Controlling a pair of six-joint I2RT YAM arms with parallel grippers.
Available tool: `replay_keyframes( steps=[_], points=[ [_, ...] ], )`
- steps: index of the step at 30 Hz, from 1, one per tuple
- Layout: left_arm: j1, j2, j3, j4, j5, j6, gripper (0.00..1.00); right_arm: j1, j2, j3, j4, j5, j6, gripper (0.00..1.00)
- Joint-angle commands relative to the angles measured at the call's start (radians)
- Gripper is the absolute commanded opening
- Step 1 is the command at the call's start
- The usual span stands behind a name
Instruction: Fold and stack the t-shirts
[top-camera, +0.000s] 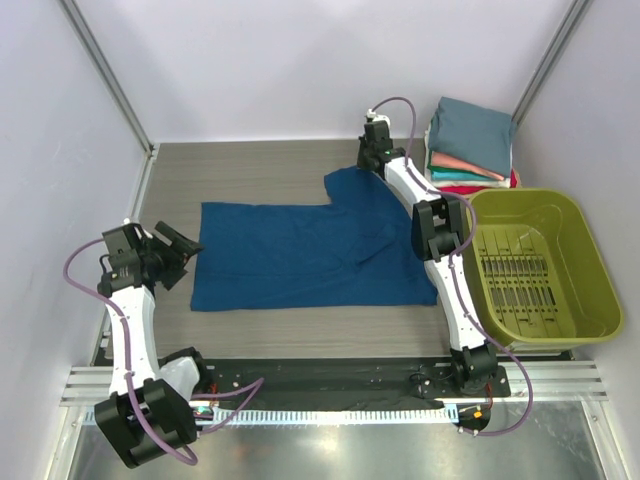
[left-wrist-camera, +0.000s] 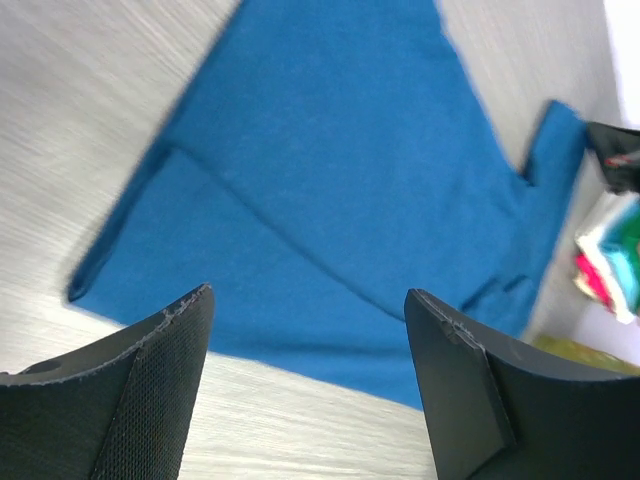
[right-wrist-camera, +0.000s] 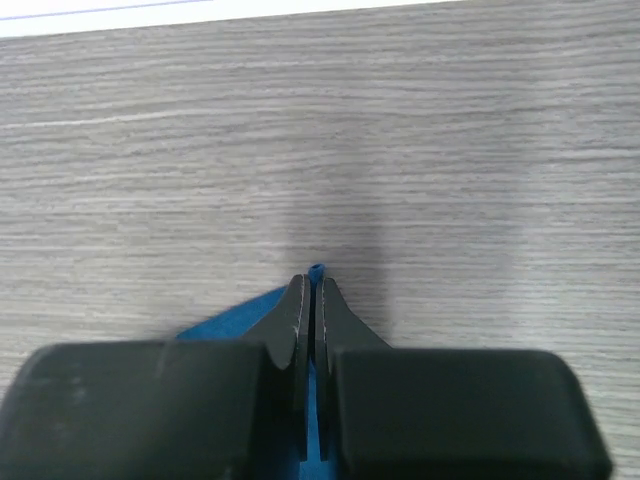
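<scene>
A dark blue t-shirt (top-camera: 300, 255) lies on the wooden table with its near side folded over, print not showing. It fills the left wrist view (left-wrist-camera: 340, 170). My right gripper (top-camera: 372, 160) is shut on the shirt's far sleeve edge; a sliver of blue cloth (right-wrist-camera: 316, 269) pokes out between the closed fingers. My left gripper (top-camera: 185, 243) is open and empty, hovering just off the shirt's left edge, its fingers (left-wrist-camera: 150, 380) wide apart. A stack of folded shirts (top-camera: 472, 145), slate-teal on top with coral, white and red below, sits at the back right.
An olive-green plastic basket (top-camera: 590, 270) stands at the right, beside the right arm. White walls enclose the table on three sides. Bare wood lies beyond the sleeve (right-wrist-camera: 400, 120) and left of the shirt (left-wrist-camera: 60, 130).
</scene>
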Motion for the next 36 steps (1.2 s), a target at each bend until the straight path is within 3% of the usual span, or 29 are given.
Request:
replay_keyframes(
  steps=[1,11,17,20,25,30,36],
  points=[
    [-0.04,0.009,0.074,-0.039,-0.105,0.048,0.78,-0.004,-0.083,-0.063,-0.033,-0.04,-0.005,0.01],
    [-0.183,0.229,0.349,-0.057,-0.361,0.045,0.79,0.008,-0.275,-0.243,0.028,-0.198,0.063,0.01],
    [-0.22,0.56,0.587,-0.092,-0.409,0.039,0.78,0.008,-0.364,-0.406,0.062,-0.266,0.096,0.01],
    [-0.242,0.754,0.762,-0.155,-0.524,0.047,0.79,0.008,-0.42,-0.51,0.13,-0.31,0.13,0.01],
    [-0.28,1.104,1.065,-0.216,-0.532,0.093,0.76,0.008,-0.499,-0.663,0.216,-0.368,0.217,0.01],
    [-0.289,1.266,1.184,-0.193,-0.518,0.119,0.73,0.009,-0.556,-0.755,0.246,-0.398,0.216,0.01],
    [-0.288,1.319,1.201,-0.195,-0.53,0.096,0.7,0.009,-0.599,-0.841,0.257,-0.39,0.201,0.01]
  ],
)
